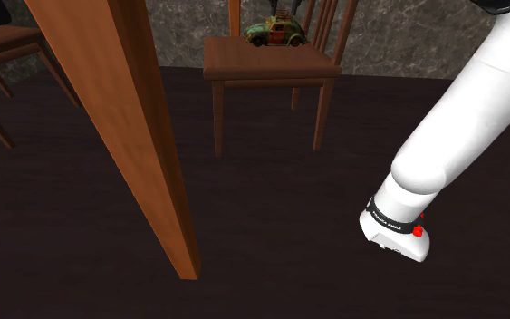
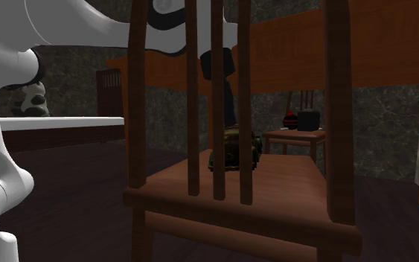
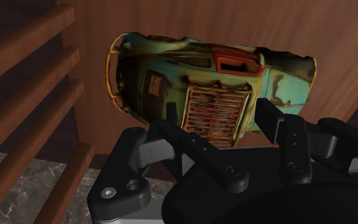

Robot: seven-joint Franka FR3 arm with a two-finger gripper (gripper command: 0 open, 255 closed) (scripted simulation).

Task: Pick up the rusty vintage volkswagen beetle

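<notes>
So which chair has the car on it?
The middle chair, rusty car on its seat; not the side chair at the shoulder view's left.

Dark, near-black floor (image 1: 280,236) spreads right across the shoulder view; a wooden chair (image 1: 271,63) stands at the far side, its slatted back against a mottled grey stone wall (image 1: 407,36); a thick wooden table leg (image 1: 126,127) slants down through the foreground; a second chair (image 1: 4,45) peeks in at the upper left corner; over in the second exterior view, a white-topped counter (image 2: 59,123) sits at the left, dimly lit.
</notes>
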